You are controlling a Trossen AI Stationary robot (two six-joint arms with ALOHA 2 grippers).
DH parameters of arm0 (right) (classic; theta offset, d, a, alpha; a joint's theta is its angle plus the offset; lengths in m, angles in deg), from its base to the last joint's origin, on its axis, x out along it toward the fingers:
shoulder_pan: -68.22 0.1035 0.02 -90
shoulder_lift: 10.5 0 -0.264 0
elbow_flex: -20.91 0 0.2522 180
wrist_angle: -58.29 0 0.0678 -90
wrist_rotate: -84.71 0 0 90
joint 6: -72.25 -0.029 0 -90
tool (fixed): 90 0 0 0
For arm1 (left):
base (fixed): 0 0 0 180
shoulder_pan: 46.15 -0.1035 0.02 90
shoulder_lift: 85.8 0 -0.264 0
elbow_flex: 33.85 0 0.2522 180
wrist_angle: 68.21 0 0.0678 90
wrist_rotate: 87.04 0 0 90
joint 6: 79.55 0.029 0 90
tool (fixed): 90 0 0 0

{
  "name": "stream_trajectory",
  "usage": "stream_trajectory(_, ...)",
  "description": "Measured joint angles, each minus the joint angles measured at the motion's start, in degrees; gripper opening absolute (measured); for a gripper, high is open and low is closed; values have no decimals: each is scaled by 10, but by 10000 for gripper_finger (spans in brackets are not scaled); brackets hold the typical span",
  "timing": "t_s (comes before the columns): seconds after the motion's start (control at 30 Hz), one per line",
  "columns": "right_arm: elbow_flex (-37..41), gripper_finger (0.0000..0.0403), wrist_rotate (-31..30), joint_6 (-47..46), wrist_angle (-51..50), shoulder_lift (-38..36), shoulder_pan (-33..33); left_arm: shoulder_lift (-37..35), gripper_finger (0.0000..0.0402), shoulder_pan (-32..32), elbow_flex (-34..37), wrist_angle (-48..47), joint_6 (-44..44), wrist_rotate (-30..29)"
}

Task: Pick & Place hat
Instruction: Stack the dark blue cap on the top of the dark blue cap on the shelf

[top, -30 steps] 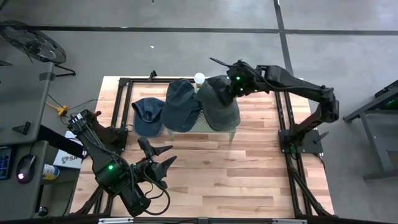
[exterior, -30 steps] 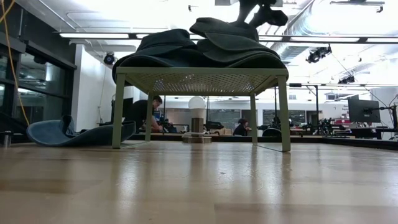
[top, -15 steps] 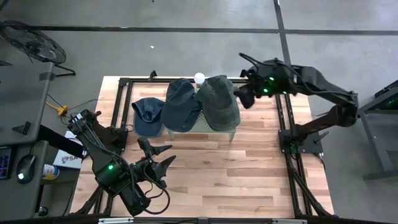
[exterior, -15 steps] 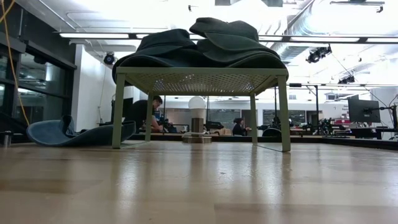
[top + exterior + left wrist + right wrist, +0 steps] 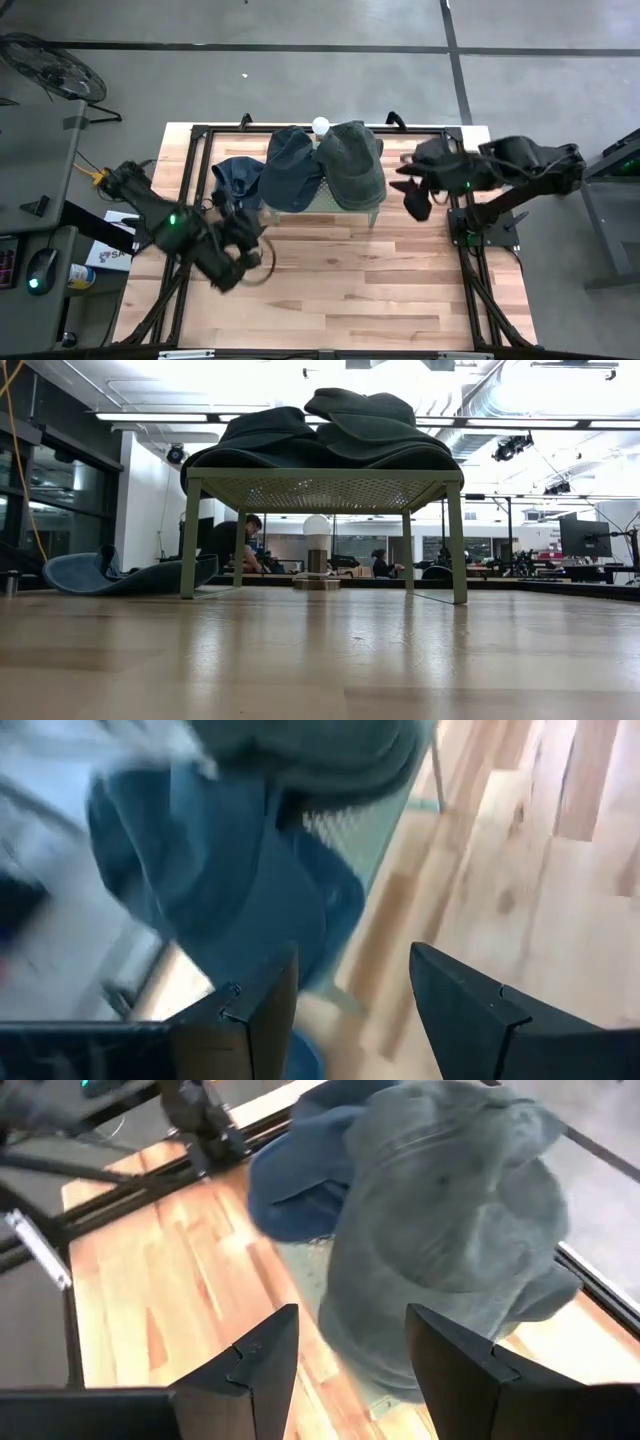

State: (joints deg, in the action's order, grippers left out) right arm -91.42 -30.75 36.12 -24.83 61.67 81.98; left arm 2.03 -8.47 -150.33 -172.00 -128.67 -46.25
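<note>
Reaching for the last hat, two of three already on the rack.

Left gripper (image 5: 243,240), jaws apart and empty, nears the blue hat (image 5: 236,185) on the table at centre-left; it must close on it next, I judge. Two hats, one dark blue (image 5: 289,167), one grey-green (image 5: 352,163), top the rack (image 5: 324,490). Right gripper (image 5: 415,196), open and empty, sits right of the rack.

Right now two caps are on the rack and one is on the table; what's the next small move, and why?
Probably ease the left gripper forward onto the blue cap lying on the table beside the green rack. Its fingers are open and empty, and the left wrist view has that cap just ahead. The right gripper is open and off to the rack's far side, clear of the two caps already stacked there.
</note>
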Motion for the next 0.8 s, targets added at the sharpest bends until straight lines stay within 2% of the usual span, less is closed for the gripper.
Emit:
stream_trajectory(0.2,0,178,-34,-23,-1,10,80,-8,188,-57,0,0,6,170)
stream_trajectory(0.27,0,177,-42,-28,-3,11,107,-1,188,-62,0,-1,20,203)
stream_trajectory(0.43,0,175,-85,-35,-15,21,174,30,188,-58,0,1,24,209)
stream_trajectory(0.6,0,174,-158,-60,-42,50,236,65,188,-40,0,1,25,172)
stream_trajectory(0.8,0,176,-197,-76,-46,107,277,105,188,-35,17,3,32,177)
